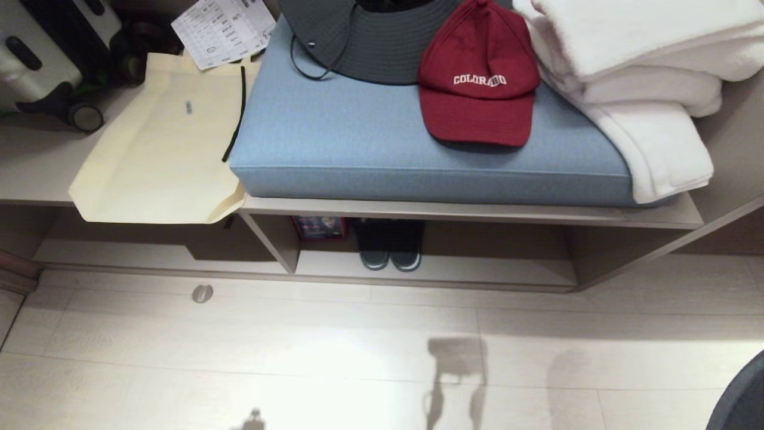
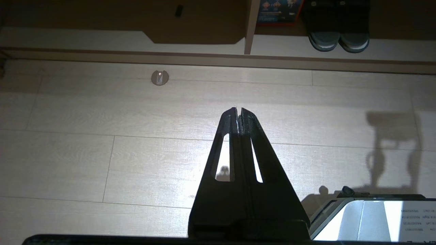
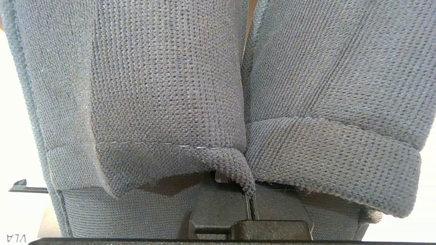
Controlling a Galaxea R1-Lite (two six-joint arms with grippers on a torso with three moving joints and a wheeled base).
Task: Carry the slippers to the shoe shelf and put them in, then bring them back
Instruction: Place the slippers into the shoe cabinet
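- Under the blue cushion (image 1: 418, 149), head view: the shoe shelf (image 1: 430, 269) runs below the bench board; a dark slide pair (image 1: 391, 245) stands side by side inside it, toes out, just right of the upright divider (image 1: 274, 242). A red box (image 1: 319, 227) sits between divider and pair.
- On the cushion: red cap (image 1: 477, 83) reading "COLORADO", grey brimmed hat (image 1: 364, 42) behind it, folded white towels (image 1: 638, 77) at the cushion's right end.
- Left of the cushion: cream tote bag (image 1: 161, 155) hanging over the bench edge, printed paper sheet (image 1: 224, 27), text too small to read, suitcase wheels (image 1: 83, 116) beyond.
- Floor before the shelf: small round metal disc (image 1: 202, 293). Neither arm in this view.
- Left wrist view: left gripper (image 2: 238, 112) with fingers pressed together, empty, hovering over the floor well short of the shelf (image 2: 306, 54); same slide pair (image 2: 339, 34) and disc (image 2: 159, 77) ahead.
- Right wrist view: right gripper (image 3: 250, 204) clamped tight on the slippers (image 3: 170, 102), pinching both grey knit straps where they meet; the fabric fills the view. Mirrored letters "VLA" at the corner.
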